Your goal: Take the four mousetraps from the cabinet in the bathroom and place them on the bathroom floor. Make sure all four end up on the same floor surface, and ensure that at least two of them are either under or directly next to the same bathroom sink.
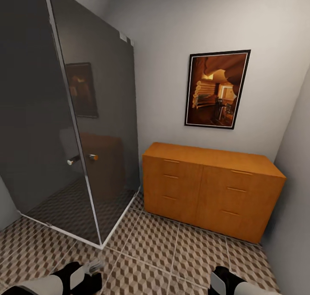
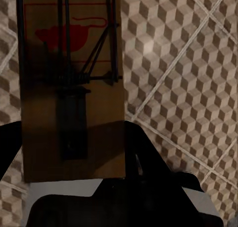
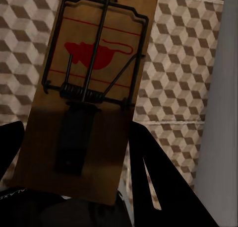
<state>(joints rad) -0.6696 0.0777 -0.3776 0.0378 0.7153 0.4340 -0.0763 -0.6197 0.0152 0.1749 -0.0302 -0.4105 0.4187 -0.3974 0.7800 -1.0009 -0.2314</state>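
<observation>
Both arms carry. The left gripper (image 2: 74,187) is clamped on a mousetrap (image 2: 69,88), board held flat between the dark fingers over the bathroom floor (image 2: 188,53); the right gripper (image 3: 74,197) likewise grips a second mousetrap (image 3: 91,93), wire bar and red mouse print facing the camera, a grey wall close on one side. In the head view the cabinet (image 1: 211,187) stands against the far wall on the right, its drawer fronts shut, a glass shower enclosure (image 1: 64,114) on the left, a framed picture (image 1: 217,88) above; both forearms sit at the near edge. Judgement: this is the carry-and-place stage. To do it well, turn the base to find the sink first, keep both grips firm while moving, then lower each board until it lies flat on the tiles beside the basin before releasing, one arm at a time.
</observation>
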